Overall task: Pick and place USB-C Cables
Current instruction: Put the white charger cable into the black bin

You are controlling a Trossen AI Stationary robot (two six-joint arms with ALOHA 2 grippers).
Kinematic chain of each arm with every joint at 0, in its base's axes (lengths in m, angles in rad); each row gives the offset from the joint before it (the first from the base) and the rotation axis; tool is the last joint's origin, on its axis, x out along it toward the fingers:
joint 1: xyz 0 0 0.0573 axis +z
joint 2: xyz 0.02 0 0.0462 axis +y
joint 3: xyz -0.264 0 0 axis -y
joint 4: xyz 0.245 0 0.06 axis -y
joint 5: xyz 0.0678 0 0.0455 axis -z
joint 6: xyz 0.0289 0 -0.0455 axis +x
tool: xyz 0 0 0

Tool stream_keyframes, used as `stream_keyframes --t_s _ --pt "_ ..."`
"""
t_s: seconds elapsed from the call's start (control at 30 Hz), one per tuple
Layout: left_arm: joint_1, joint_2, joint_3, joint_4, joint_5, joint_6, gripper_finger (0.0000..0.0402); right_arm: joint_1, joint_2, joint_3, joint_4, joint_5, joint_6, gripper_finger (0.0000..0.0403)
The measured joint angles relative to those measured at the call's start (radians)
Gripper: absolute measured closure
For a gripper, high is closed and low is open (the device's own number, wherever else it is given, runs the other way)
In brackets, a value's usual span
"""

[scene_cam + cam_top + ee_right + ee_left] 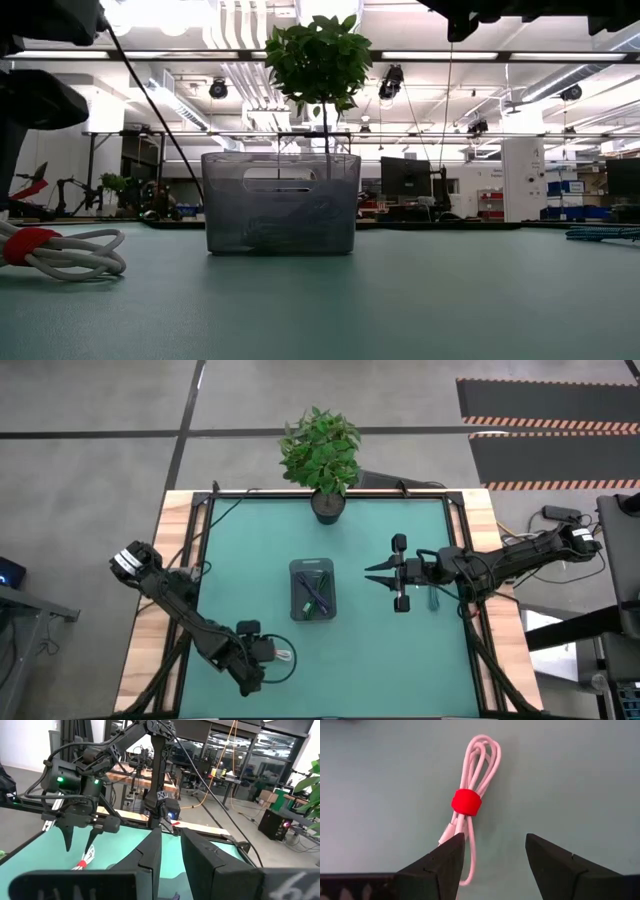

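The white USB-C cable [479,765] with a red band [466,801] lies coiled on the green mat at the near left [284,656], and shows in the low view [70,258]. My left gripper [495,837] hovers above it, open, fingers pointing down, touching nothing [262,652]. A dark blue cable [316,590] lies in the grey tray [294,595] at mid-table. A teal cable [432,598] lies on the mat under my right arm, also in the low view [600,233]. My right gripper [367,574] hangs level to the tray's right, empty, its fingers a narrow gap apart [171,832].
A potted plant [320,450] stands at the mat's far edge, behind the tray [280,205]. Black wiring runs along both arms and the table's frame. Bare mat lies between the tray and the near edge.
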Motion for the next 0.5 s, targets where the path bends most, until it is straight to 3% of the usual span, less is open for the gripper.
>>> stream_keyframes --t_s 0.2,0.5 --pt "0.003 0.0 0.0 0.001 -0.147 0.023 0.0205 0.0 0.0 0.0 -0.001 0.0 -0.008 0.0339" --pt "0.004 0.049 -0.001 0.003 -0.16 0.053 0.0205 0.0 0.0 0.0 -0.002 0.0 -0.007 0.0339"
